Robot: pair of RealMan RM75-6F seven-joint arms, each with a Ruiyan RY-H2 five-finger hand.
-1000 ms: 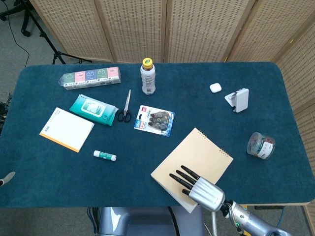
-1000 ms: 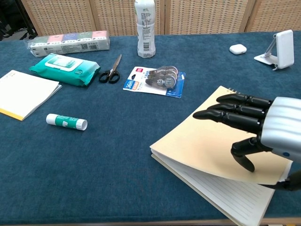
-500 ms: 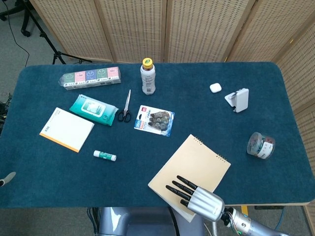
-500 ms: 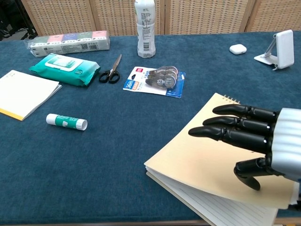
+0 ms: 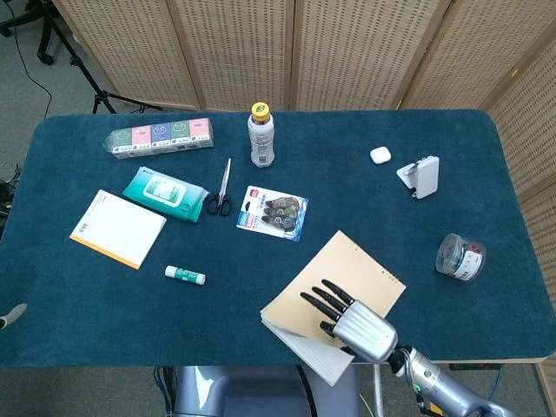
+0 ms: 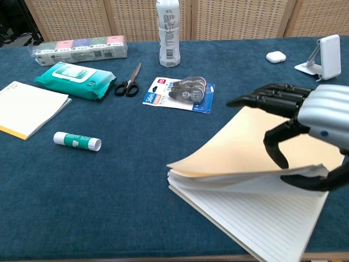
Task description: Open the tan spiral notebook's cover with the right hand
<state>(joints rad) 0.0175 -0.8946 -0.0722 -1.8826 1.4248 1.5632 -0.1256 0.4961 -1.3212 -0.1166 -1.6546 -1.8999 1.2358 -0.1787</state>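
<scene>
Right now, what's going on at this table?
The robot's right hand is lifting the cover of the tan spiral notebook near the table's front edge. The cover and a few sheets are raised, exposing a lined page underneath; it is only partly open. The left hand is not in view.

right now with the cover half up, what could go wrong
1. The robot hand seems to have lifted several lined pages with the tan spiral notebook's cover, so it may open mid-book rather than at the cover.
2. The notebook overhangs the table's near edge and could slide off if dragged.
</scene>
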